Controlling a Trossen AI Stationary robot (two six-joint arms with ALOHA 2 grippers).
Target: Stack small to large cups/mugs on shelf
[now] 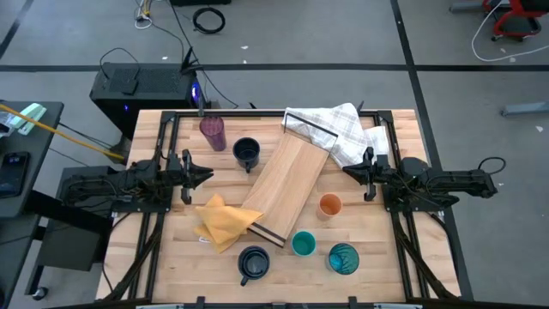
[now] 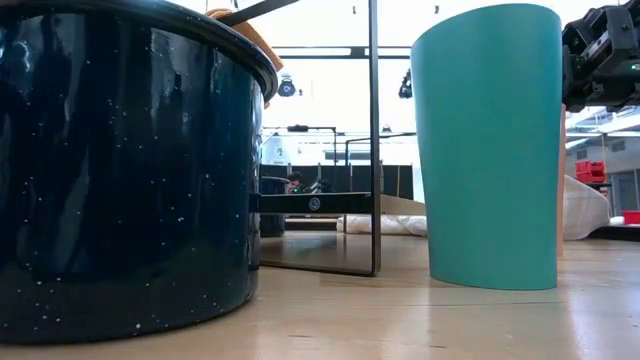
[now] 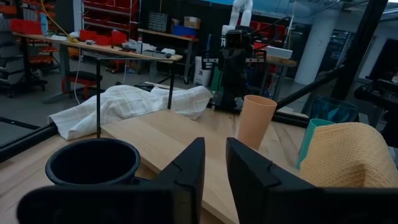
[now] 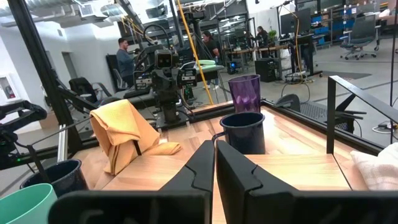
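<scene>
Tabletop (image 1: 171,257): long light-wood shelf (image 1: 287,182), diagonal.

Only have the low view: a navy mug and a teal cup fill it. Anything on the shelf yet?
Observer: No. The shelf lies diagonally mid-table with no cup on it.
Operator: Where's the orange cup?
Observer: The orange cup stands on the table, on the right arm's side of the shelf.
Operator: Arms holding anything?
Observer: No. The left gripper and right gripper hover empty on either side of the shelf.
</scene>
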